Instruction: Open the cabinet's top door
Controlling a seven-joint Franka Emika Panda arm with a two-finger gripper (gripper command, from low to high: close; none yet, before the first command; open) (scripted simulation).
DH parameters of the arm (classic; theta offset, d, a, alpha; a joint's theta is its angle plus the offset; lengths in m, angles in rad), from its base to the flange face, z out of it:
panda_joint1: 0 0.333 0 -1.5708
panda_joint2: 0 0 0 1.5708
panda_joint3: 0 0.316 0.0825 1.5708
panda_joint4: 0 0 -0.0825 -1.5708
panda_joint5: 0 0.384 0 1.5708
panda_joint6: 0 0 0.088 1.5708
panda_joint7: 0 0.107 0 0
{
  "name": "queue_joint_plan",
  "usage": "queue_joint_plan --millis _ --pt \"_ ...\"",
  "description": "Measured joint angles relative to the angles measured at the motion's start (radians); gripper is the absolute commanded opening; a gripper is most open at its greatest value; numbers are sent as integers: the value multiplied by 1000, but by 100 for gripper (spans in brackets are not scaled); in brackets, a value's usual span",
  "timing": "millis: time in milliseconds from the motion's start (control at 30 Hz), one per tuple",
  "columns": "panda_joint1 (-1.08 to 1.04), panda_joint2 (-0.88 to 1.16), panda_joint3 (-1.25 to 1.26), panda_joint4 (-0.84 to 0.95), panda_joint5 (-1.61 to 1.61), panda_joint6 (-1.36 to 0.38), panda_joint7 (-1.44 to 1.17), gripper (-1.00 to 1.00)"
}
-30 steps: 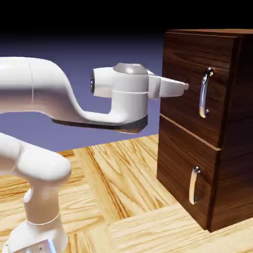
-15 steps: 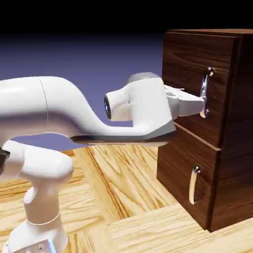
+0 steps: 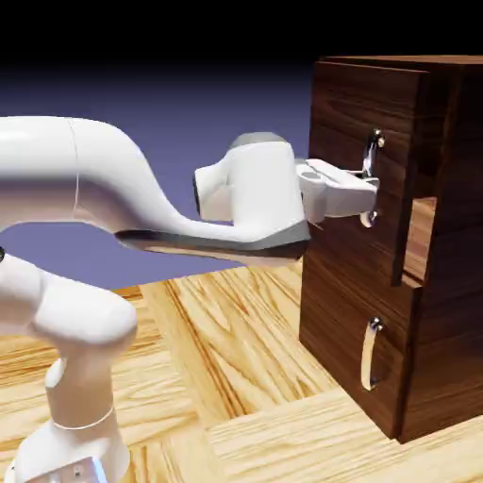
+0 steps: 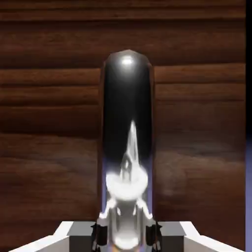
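Because the tool [image 3: 370, 193] has clamped tight on the long silver handle [image 3: 372, 179], the pull goes straight into the top door [image 3: 363, 170] with nothing to slip. The hand view shows the bar [image 4: 127, 142] standing between the fingertips [image 4: 101, 234], filling the middle of the picture, dark wood grain behind it. The arm reaches level from the exterior view's left, so the jaws cross the upright bar at about mid-height; a sensible hold, I judge, since a level pull there should not twist the panel.

The cabinet [image 3: 443, 377] stands at the right on the wooden worktop [image 3: 236, 358]. The top door sits proud of the cabinet's face, a pale gap [image 3: 420, 236] showing at its right edge. Lower panel [image 3: 349, 330] flush, its small handle [image 3: 370, 354] untouched.

Judgement: opening begun, far from full. More drawing back along the same line is wanted.
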Motion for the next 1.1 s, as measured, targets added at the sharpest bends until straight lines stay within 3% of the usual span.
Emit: queue_joint_plan --millis 467,933,1100 --pt "-505 -77 493 -224 356 -55 0 -100" --pt "-1009 -266 943 -317 732 147 -13 -100" --pt "-1038 -348 993 -372 949 142 -179 -100"
